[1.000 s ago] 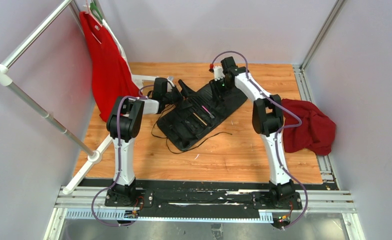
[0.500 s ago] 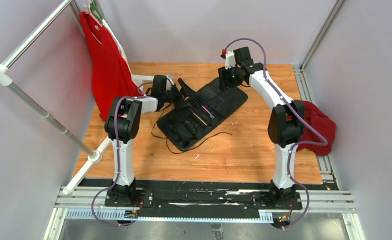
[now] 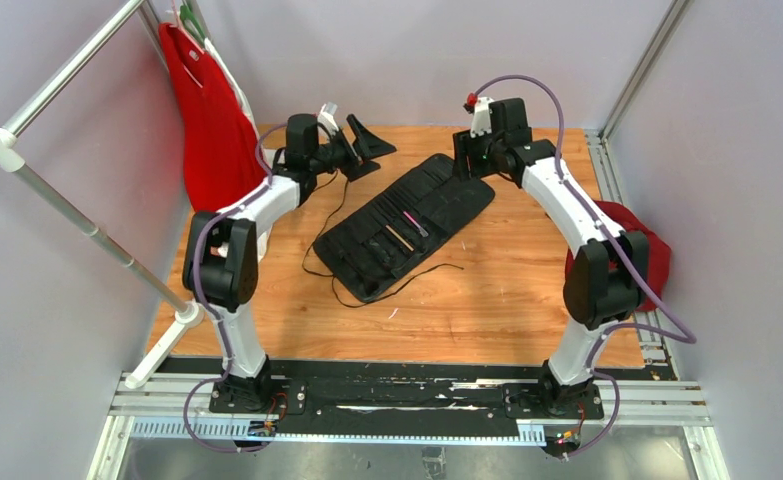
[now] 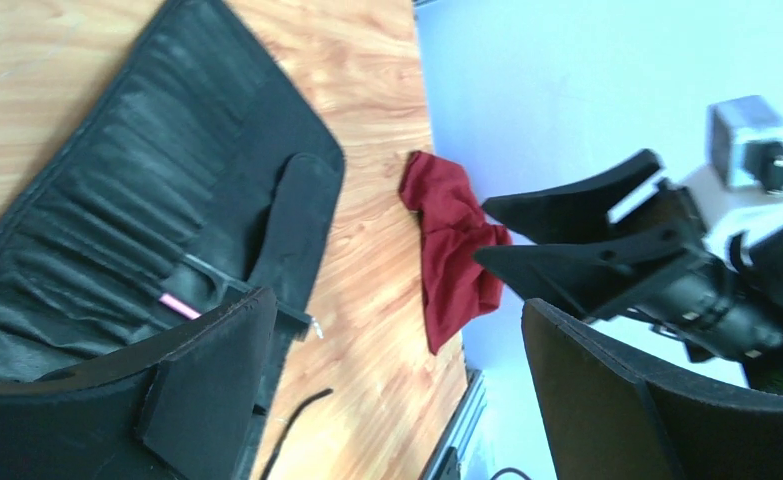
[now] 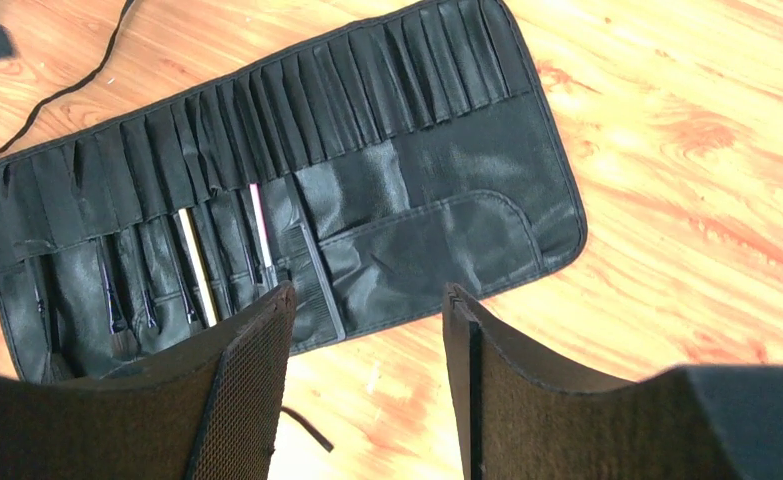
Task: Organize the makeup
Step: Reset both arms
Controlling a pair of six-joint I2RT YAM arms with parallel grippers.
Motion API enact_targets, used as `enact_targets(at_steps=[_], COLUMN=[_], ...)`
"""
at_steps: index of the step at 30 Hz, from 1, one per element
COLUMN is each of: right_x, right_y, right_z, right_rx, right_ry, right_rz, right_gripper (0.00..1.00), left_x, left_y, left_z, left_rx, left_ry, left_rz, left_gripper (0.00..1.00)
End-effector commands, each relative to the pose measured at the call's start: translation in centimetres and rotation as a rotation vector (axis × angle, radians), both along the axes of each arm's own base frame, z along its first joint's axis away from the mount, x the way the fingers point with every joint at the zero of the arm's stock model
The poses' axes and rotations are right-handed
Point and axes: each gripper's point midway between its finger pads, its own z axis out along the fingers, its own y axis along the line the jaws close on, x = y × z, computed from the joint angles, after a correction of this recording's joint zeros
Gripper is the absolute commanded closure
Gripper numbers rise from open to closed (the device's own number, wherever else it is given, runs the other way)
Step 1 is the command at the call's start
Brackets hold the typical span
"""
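The left arm stretched far up toward the upper left of the top view, bent at the elbow. Its left hand (image 3: 377, 158) pointed sideways to the right. The two black fingers (image 4: 207, 380) stood wide apart with nothing between them. They looked flat and wedge-shaped, like thick dark foam.

The right arm went up the right side of the top view and bent over to the left at the top. The right hand (image 5: 367, 295) hung near the upper right end of the black roll (image 3: 452, 195), looking down at it. Its fingers were spread too and held nothing. One inner side had a rough, net-like skin.

The makeup brushes (image 5: 198, 265) sat in slots at the left end of the roll in the right wrist view. They were thin like pencils. Most were black, one had a pale stick and one was pink. The roll lay open and flat in the middle of the desk (image 3: 487, 300), slanting from lower left to upper right in the top view. It was soft black cloth with many narrow pockets in a row and a smooth curved flap (image 5: 437, 250).

The desk was orange-brown wood with wavy lines. A dark red cloth (image 3: 647, 262) lay crumpled at the right edge. A red shirt (image 3: 212, 150) hung by a white rack (image 3: 67, 70) in the upper left.
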Motion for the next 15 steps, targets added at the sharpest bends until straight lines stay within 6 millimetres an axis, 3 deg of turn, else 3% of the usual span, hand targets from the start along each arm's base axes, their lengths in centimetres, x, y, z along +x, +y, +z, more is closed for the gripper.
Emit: enact_targets(at_steps=[1,4,10,15], right_x=[-0.7,-2.2,-5.5,-8.6], right_y=[-1.4,-1.7,-2.6,-5.3], right_z=[2.6,3.1,3.4,3.8], right_rx=[0.032,0.07,0.157,0.225], right_ry=[-0.065,-0.09,-0.133,-0.205], right_rz=[-0.073,-0.09,-0.159,-0.318], right_gripper=[0.44,0.44,0.41,0.4], left_x=[-1.8,-3.5,-7.5,-10.7], left_y=[0.7,1.6,4.9,7.8], left_z=[3.7,5.1,5.4,5.9], left_rx=[0.0,0.031,0.225,0.341], left_ry=[-0.078,-0.108,-0.173,-0.23], left_rz=[-0.005,0.014,0.091,0.177], left_gripper=[0.02,0.02,0.02,0.02])
